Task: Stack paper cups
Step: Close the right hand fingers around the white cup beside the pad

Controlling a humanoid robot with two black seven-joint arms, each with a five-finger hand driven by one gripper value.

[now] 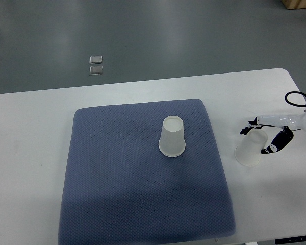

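While curled round one paper cup [250, 149] at 3 o'clock from the mat [117, 194], just past its right edge over the white table [30, 127], reaches in from the right side as the right hand [274, 128]. Fingers [272, 148] clamped on the cup's wall, one set at its 12 o'clock, another at its 4 o'clock. Held tilted, wide mouth toward 7 o'clock. Cannot tell whether lifted clear or touching the tabletop. No left hand anywhere in view.

Target likely the other paper cup [172, 137]: upside down near the mat's middle, base up, well apart from the held one, at roughly its 9 o'clock.

Risks, as judged from here:
- Crushed wall, from squeezing thin paper too hard; an oval mouth would not slide over the base.
- Slip or twist in the grasp, from holding so near the base.
- Rim catching the standing cup's base at 12 o'clock, from arriving tilted or off-centre; would shove it over.
- Easy toppling anyway, given light paper on a soft quilted surface.
- Half-seated stack, from releasing too early.
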